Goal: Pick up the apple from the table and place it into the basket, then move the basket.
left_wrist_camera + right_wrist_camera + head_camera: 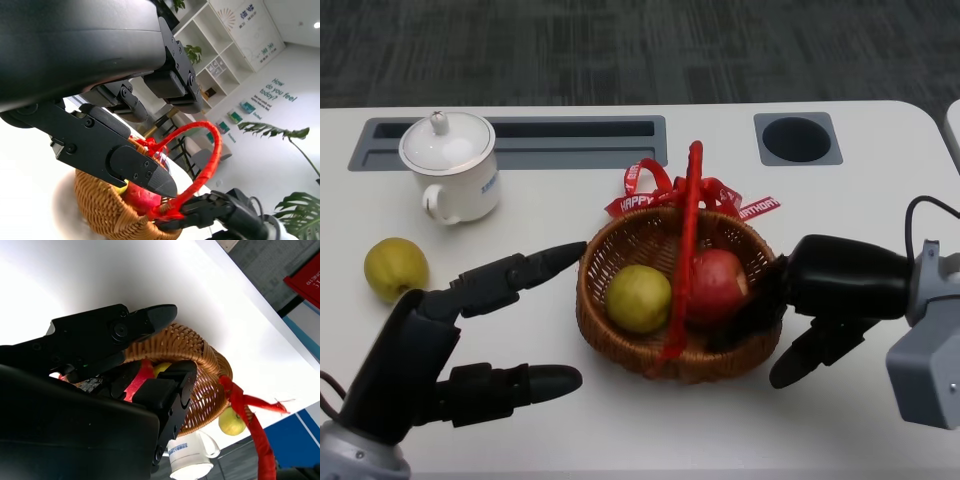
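Red apple [718,283] lies inside the basket [620,345]. Left robot hand [470,345], at the basket's 8 o'clock, holds nothing, fingers spread. Right robot hand [810,305], at 3 o'clock, grips the basket rim.

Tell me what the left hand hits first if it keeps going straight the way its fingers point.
Most likely the basket: the left hand has its upper fingers aimed at the near-left rim, their tip close to it. Contact can't be judged; depth is unclear.

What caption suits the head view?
Two robot hands flank a wicker basket holding a red apple.
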Robot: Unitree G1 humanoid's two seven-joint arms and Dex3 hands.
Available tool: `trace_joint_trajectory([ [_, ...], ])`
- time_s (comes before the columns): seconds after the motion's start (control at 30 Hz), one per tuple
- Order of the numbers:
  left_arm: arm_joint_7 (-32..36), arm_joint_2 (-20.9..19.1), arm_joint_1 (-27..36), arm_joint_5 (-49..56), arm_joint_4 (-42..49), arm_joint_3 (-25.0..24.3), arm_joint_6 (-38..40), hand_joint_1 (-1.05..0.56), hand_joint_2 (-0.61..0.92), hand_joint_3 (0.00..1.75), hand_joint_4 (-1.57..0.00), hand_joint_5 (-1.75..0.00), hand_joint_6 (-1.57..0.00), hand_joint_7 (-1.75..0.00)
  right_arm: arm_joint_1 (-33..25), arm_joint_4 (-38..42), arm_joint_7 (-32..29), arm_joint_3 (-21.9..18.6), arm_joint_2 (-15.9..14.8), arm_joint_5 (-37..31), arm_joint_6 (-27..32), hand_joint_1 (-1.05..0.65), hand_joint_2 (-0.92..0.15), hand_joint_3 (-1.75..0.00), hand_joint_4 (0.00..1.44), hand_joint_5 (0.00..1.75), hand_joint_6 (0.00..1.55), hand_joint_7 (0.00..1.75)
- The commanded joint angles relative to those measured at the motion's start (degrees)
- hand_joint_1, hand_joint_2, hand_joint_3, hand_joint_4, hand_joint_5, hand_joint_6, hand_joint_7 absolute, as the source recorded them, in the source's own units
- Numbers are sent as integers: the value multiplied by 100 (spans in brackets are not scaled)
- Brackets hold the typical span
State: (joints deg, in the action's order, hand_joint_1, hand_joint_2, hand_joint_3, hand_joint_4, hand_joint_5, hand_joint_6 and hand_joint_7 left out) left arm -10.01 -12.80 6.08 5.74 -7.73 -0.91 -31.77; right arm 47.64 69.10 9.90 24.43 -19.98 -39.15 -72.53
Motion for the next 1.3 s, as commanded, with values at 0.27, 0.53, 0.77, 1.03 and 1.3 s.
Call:
trace_joint_trajectory([
  [0.27,196,159,-9,9,33,-64,-181,-39,78,0,-73,-1,-68,0,403,502,-877,689,449,-519,685,-53,-89,0,85,1,76,0],
  [0.53,249,227,-14,-2,25,-63,-245,-38,79,0,-74,-1,-69,0,558,585,-1172,1243,697,-895,1129,-50,-87,0,88,1,77,1],
  [0.77,472,334,-23,188,58,-164,-306,-41,80,0,-76,-1,-71,-1,716,603,-2167,1838,801,-1445,1402,-45,-91,-9,90,1,80,1],
  [1.03,561,344,134,208,-158,-258,-300,-43,81,0,-76,0,-73,-1,935,786,-2994,2433,806,-2038,2107,-38,-92,-34,98,2,83,1],
  [1.3,648,387,351,265,-214,-309,-631,-40,80,0,-80,-2,-76,-1,1330,1073,-2376,2031,791,-1615,3740,-37,-92,-34,96,1,80,0],
])
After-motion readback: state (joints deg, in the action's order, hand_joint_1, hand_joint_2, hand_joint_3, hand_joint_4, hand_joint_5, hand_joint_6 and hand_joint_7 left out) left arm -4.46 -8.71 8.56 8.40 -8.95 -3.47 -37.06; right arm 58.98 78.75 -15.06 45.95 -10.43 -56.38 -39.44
